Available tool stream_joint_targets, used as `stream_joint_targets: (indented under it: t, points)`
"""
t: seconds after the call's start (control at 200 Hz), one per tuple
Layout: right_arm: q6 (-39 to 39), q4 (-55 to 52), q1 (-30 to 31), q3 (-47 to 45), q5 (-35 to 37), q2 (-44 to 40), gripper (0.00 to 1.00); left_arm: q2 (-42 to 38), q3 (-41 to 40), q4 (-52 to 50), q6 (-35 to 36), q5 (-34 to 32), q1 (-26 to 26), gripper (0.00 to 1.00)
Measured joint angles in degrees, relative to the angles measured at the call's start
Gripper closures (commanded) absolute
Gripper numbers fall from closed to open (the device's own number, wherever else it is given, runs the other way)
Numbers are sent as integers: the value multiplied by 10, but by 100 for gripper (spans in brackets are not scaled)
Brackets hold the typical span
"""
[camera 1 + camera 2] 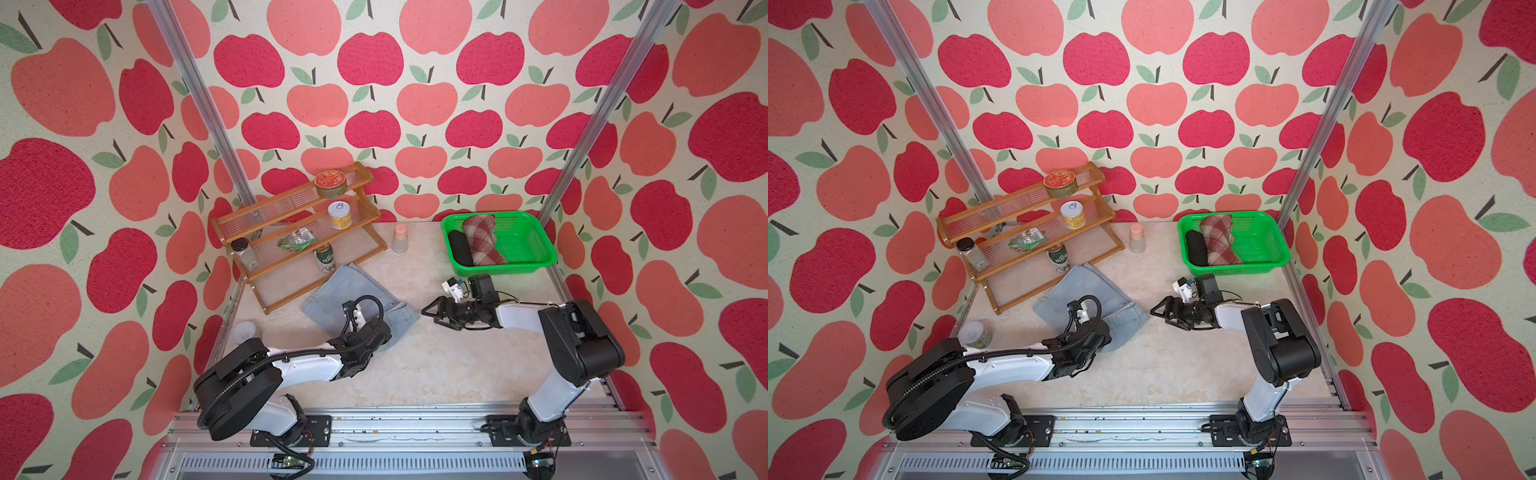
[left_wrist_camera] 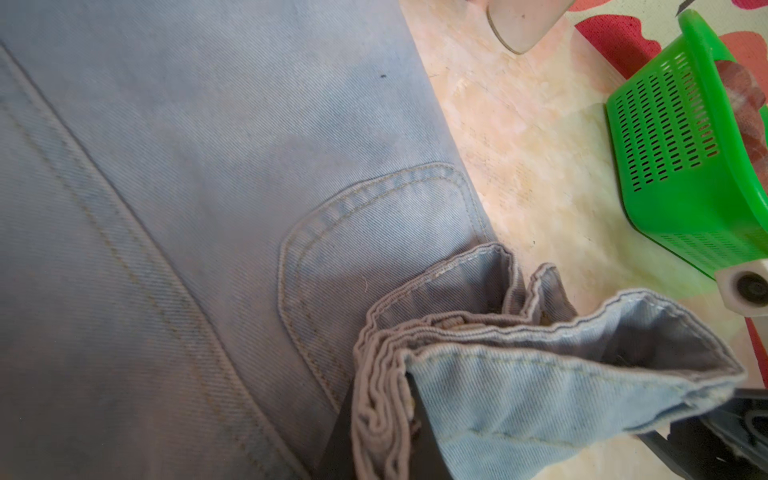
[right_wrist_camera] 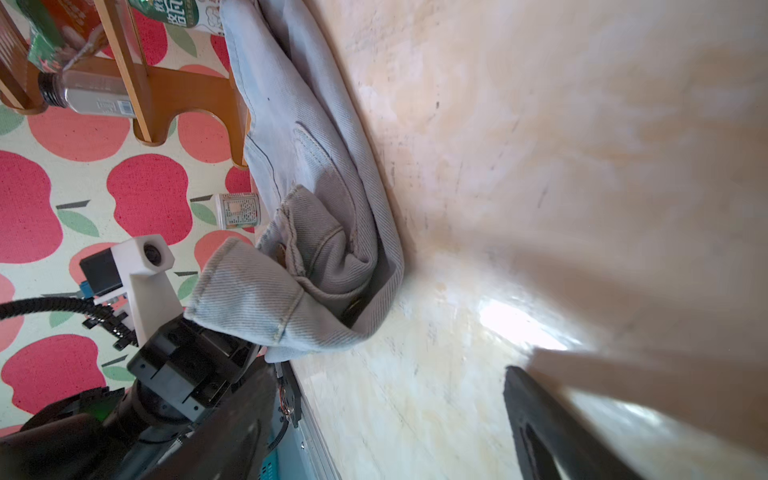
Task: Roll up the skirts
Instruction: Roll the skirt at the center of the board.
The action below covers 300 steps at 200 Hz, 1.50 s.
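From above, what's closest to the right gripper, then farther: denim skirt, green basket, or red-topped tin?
1. denim skirt, just beside the right gripper.
2. green basket, back right corner.
3. red-topped tin, top shelf, back left.

— What's around you?
— Apple-print walls [image 1: 370,62] on three sides of me, metal posts [image 1: 201,95] in the corners.
— And below?
— A cream marbled surface [image 1: 415,365] with a bright glare [image 3: 519,324], and a wooden rack [image 1: 270,212] far left.
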Motion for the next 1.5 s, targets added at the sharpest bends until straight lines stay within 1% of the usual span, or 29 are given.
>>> stream_joint_targets:
  t: [0.19, 0.385, 0.61, 0.765, 0.88, 0.96, 1.04, 1.08, 1.09, 1.17, 1.235, 1.3, 1.335, 1.391, 1.501]
  points:
    - [-2, 25, 27, 3, -5, 14, 10, 7, 0, -9, -16, 0, 0, 100]
    - [4, 85, 48, 6, -17, 41, 12, 9, 0, -21, -29, 0, 2, 100]
    - [54, 209, 57, 7, -46, 94, 16, 10, 0, -33, -50, 2, 9, 100]
    - [73, 247, 63, 19, -50, 120, 19, 10, 0, -37, -54, 2, 10, 100]
    - [85, 266, 65, 39, -52, 144, 23, 10, 0, -39, -54, 11, 17, 100]
    - [98, 278, 68, 52, -51, 160, 31, 9, 0, -40, -54, 19, 23, 100]
    - [109, 296, 70, 63, -52, 179, 41, 7, 0, -42, -54, 28, 28, 100]
    - [118, 305, 71, 68, -52, 188, 46, 7, 0, -42, -53, 31, 31, 93]
    - [123, 307, 71, 69, -50, 190, 49, 7, 0, -43, -53, 32, 31, 91]
    - [139, 326, 75, 73, -49, 207, 66, 6, 0, -45, -46, 38, 35, 71]
    - [156, 339, 76, 75, -49, 214, 82, 2, 0, -59, -35, 38, 38, 50]
    - [169, 349, 77, 77, -47, 217, 96, -3, 0, -71, -25, 38, 40, 37]
    - [174, 350, 78, 77, -45, 217, 99, -10, 1, -75, -16, 38, 41, 33]
    - [184, 352, 79, 77, -40, 217, 100, -22, 1, -87, -3, 37, 41, 26]
    - [194, 354, 78, 75, -34, 214, 100, -56, 0, -109, 43, 36, 41, 20]
